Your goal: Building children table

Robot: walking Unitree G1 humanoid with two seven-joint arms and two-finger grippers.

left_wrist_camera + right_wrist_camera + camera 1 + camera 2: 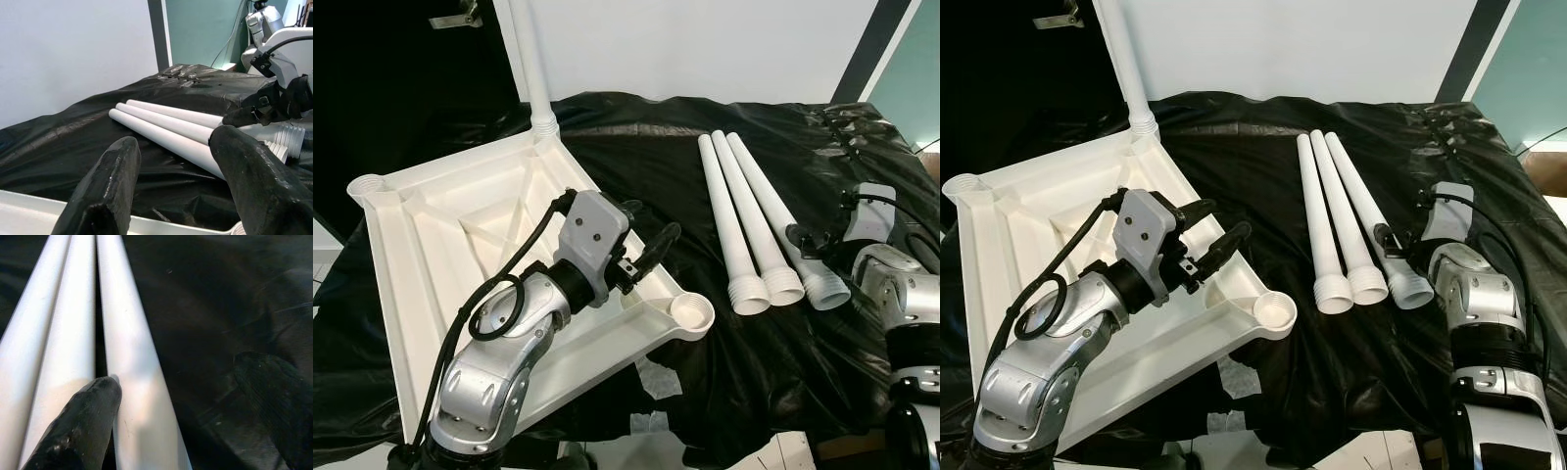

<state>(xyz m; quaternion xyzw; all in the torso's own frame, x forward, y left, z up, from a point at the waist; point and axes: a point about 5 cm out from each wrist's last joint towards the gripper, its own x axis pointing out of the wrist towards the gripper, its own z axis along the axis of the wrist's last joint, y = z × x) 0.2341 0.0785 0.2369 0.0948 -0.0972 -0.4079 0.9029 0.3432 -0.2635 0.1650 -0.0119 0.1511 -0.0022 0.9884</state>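
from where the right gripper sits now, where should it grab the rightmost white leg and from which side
Probably on the plain shaft of the rightmost leg, just above its ribbed threaded end, coming from the right. The three legs lie flat and close together on the black cloth, so only its outer side is free; the right gripper is open astride it.

Left arm bent at the elbow, forearm raised and reaching forward and to the right; left claw (641, 257) hovering, its two black fingers (105, 188) spread apart with nothing between. Right arm low at the right side, wrist angled inward; right claw (1393, 245) down near the desk, fingers (80, 426) parted wide, one fingertip touching a white tube.
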